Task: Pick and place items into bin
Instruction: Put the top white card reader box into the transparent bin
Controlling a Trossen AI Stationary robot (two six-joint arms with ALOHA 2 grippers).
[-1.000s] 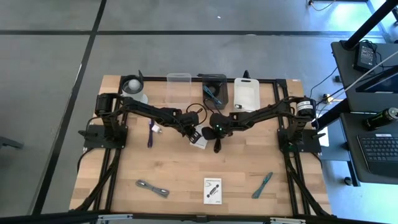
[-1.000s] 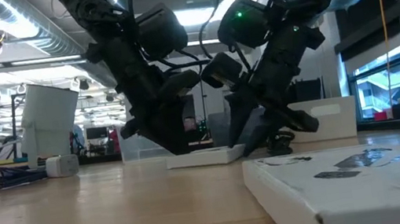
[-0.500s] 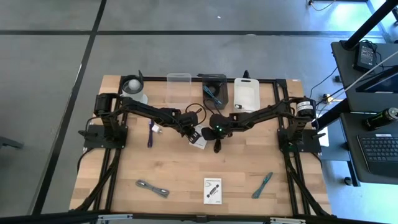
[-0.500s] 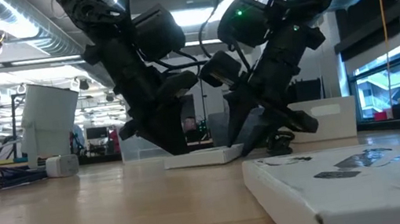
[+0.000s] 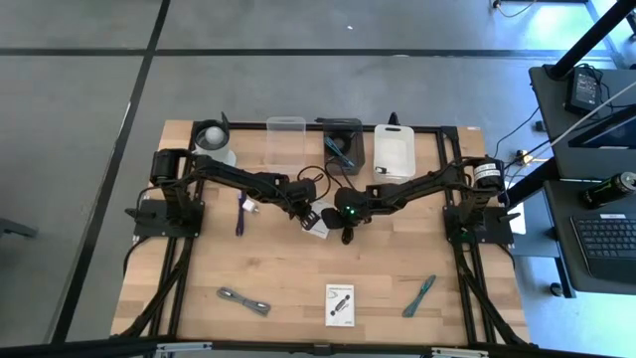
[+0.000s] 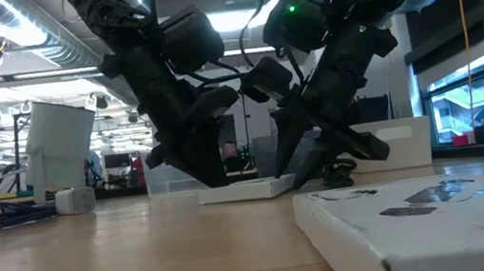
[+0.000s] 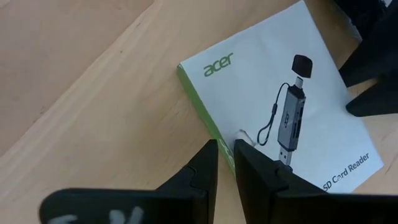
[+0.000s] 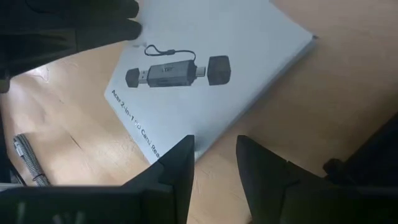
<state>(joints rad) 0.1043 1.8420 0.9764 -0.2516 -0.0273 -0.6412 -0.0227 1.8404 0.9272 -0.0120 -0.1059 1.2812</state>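
Our left end effector (image 7: 225,163) pinches the white card's (image 7: 286,112) green edge; our right end effector (image 8: 214,163), narrowly parted and empty, straddles its opposite edge mid-desk (image 5: 288,268).

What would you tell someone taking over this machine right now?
Left gripper and right gripper both sit at the white box mid-table; the right one is open over its edge.
Not yet binned: that box, second white card, teal tool, grey strip, black stick.
The black bin at the far edge holds something already.
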